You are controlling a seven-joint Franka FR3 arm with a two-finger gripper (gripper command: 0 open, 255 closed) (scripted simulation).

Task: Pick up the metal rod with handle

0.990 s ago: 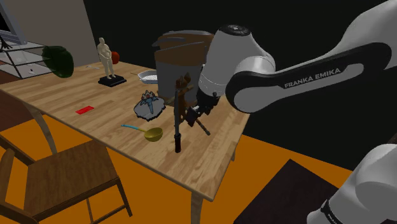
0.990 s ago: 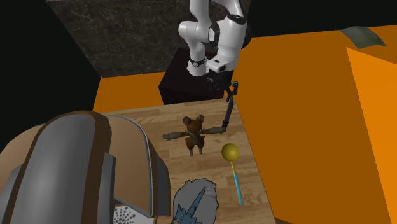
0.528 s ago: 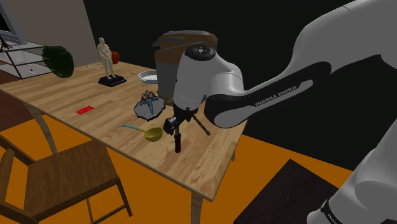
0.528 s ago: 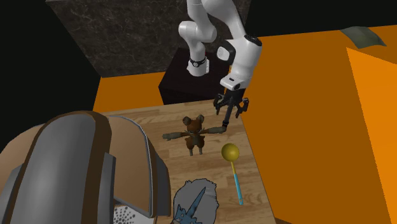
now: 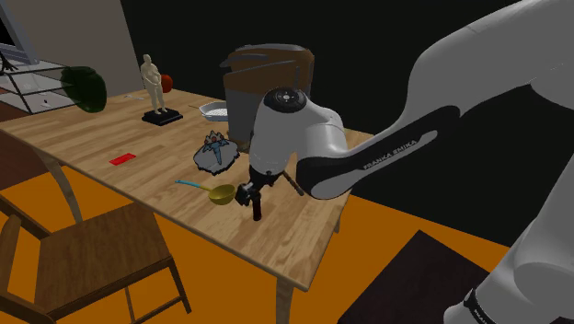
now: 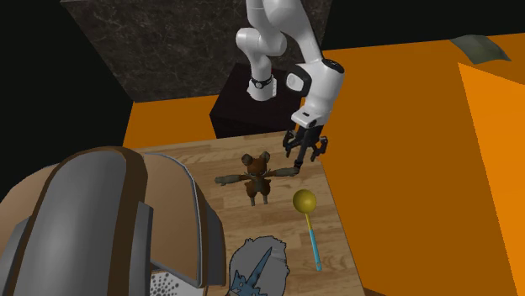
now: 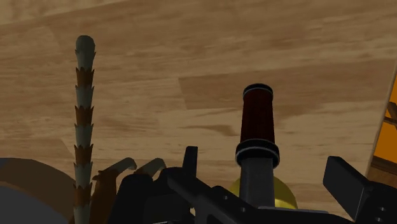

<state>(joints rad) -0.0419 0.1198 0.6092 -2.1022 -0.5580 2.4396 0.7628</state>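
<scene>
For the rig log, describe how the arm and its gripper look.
The arm is white, with rounded links and dark bands at the joints; one band carries white FRANKA EMIKA lettering. A dark round cap tops one joint. The gripper is all black, with two fingers.

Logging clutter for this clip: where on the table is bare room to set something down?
Bare wood: the table corner beyond the rod, and the stretch between red card and statue. Crowded by the claw, where rod, bear toy and yellow ladle lie close together.
</scene>
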